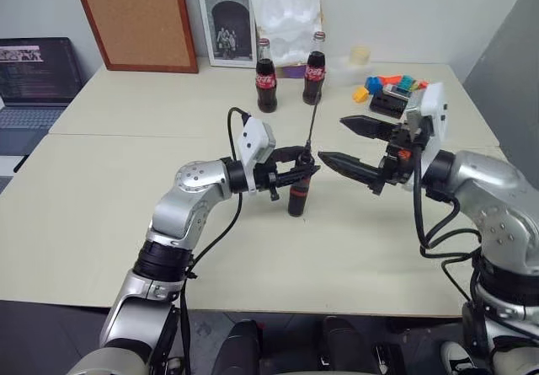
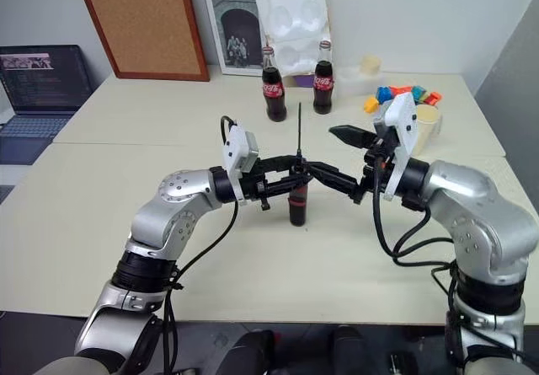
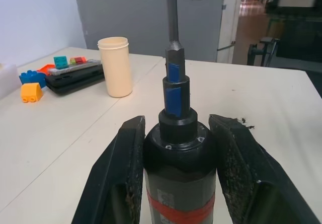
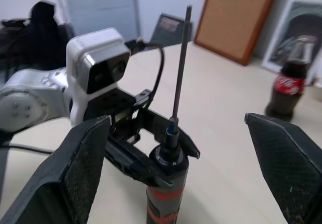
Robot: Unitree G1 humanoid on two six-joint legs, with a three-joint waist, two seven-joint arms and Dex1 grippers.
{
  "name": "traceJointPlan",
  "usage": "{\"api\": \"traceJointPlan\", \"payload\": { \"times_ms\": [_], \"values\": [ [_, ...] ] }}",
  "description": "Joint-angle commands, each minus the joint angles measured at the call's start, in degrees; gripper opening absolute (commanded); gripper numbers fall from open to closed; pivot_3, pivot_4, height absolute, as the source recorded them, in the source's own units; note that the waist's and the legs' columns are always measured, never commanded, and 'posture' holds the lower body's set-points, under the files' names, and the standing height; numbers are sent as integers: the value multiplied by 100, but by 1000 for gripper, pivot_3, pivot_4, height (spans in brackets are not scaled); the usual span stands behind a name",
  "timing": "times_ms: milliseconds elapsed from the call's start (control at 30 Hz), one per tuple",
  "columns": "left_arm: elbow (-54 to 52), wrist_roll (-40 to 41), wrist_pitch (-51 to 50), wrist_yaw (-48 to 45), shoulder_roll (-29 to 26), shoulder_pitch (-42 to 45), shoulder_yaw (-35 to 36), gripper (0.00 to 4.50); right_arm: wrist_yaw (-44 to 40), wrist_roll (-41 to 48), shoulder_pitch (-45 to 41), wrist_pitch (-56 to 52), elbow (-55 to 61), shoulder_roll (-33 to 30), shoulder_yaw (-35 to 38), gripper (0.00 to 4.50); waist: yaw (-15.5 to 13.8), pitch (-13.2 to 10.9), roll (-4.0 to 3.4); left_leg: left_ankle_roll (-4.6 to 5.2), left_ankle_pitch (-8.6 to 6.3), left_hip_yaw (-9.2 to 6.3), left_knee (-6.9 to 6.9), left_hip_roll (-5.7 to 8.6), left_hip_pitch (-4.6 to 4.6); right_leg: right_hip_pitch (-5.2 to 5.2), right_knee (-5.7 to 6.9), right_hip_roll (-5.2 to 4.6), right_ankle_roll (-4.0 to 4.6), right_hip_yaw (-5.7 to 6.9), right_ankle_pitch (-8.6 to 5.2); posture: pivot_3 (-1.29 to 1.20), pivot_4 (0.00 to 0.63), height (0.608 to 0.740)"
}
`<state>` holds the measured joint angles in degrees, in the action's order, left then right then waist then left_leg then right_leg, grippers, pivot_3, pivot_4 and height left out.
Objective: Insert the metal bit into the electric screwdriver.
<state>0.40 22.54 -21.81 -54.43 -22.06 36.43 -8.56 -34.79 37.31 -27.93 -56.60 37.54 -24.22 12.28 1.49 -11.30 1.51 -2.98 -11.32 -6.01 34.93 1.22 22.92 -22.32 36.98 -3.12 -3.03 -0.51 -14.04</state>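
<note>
The left gripper is clamped on the screwdriver, one finger on each side of its black body just above the red band. It holds the tool upright above the middle of the tabletop, well away from every edge, chuck end up. The bit stands straight up out of the chuck, its foot sunk in the blue collar. The right gripper hangs just beside the bit with its jaws wide apart, touching neither bit nor tool.

By the look of it the insertion itself is made and the step in hand is the release. How deep the bit sits I cannot tell. Next, the right arm should draw clear without brushing the thin rod, while the left keeps the tool steady and upright; a sideways knock could tilt or unseat the bit.
</note>
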Motion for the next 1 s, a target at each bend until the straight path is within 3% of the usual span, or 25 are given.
{"api": "traceJointPlan", "payload": {
  "times_ms": [33,200,400,600,700,800,1000],
  "values": [
    [355,-195,-57,-109,-171,165,-37,1689,754,84,526,-9,677,170,158,4478,-1,-1,-2,0,0,-4,-1,0,2,0,0,1,1,4,-1,0,150,740],
    [620,-65,-287,-305,-416,644,174,1689,1033,229,634,57,731,104,193,4478,32,-2,-1,1,1,11,5,4,-3,0,0,-3,17,-12,-3,0,150,740],
    [1139,-8,-775,-1464,-1716,1592,261,1689,1191,718,891,-10,948,44,337,4478,61,-6,-3,2,1,5,-3,-7,5,-18,8,10,10,-4,2,0,150,740],
    [1912,-668,-254,-2455,-2402,2178,-266,1689,1250,1307,1171,-83,1187,-150,276,4478,17,-7,-4,2,1,4,-6,-2,91,-101,10,8,12,2,-2,0,150,740],
    [2604,-1494,740,-3064,-2765,2418,-781,1689,1326,1660,1422,-127,1368,-252,289,4478,9,-8,4,2,1,2,-5,7,101,-101,3,-2,12,8,-2,0,150,740],
    [3127,-1807,1247,-3024,-2552,2474,-996,1689,1421,1881,1693,-94,1490,-385,240,4478,17,0,-8,3,1,6,-6,5,93,-99,4,-2,-2,4,-11,0,150,740],
    [3681,-2017,1783,-2012,-1364,2307,-969,1689,1522,1887,2094,60,1571,-758,255,4478,-6,28,-32,43,26,-2,4,1,70,-76,18,-2,38,5,-7,0,150,740]
  ]
}}
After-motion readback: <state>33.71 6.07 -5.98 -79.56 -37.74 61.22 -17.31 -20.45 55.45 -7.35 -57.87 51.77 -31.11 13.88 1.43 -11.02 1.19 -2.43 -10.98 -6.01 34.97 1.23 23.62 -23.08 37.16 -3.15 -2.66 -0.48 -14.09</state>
